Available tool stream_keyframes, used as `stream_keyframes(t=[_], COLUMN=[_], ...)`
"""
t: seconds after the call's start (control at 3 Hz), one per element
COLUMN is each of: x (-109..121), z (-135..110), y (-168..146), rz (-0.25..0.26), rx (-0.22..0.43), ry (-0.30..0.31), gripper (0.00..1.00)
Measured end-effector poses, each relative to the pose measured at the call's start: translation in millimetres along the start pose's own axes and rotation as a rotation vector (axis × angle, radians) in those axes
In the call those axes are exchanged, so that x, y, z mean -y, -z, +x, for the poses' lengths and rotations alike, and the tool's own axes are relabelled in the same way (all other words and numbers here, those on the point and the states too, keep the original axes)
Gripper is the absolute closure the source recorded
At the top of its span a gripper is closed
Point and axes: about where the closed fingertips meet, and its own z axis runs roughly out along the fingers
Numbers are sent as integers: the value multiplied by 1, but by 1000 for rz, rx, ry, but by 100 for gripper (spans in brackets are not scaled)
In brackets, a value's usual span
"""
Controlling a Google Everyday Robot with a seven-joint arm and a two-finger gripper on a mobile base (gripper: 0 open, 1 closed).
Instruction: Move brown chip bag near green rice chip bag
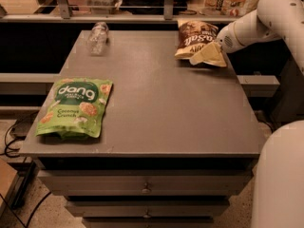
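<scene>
The gripper touches the brown bag at its five o'clock corner; its hold cannot be told. The green bag lies toward eight o'clock.

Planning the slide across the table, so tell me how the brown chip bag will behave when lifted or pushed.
The brown chip bag looks puffy and crinkled, so it is probably light and floppy, sagging if lifted by one edge. The pincer sits at its near corner, so a push there may spin it. The smooth table should let it slide easily.
</scene>
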Motion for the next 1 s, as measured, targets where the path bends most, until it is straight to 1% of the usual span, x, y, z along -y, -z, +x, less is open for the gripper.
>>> stream_keyframes(t=[0.33, 0.67, 1.0], x=[0, 0, -40], z=[-1, -5, -72], y=[3, 6, 34], rz=[8, 10, -47], rx=[24, 44, 112], ry=[-10, -9, 173], gripper=[49, 72, 100])
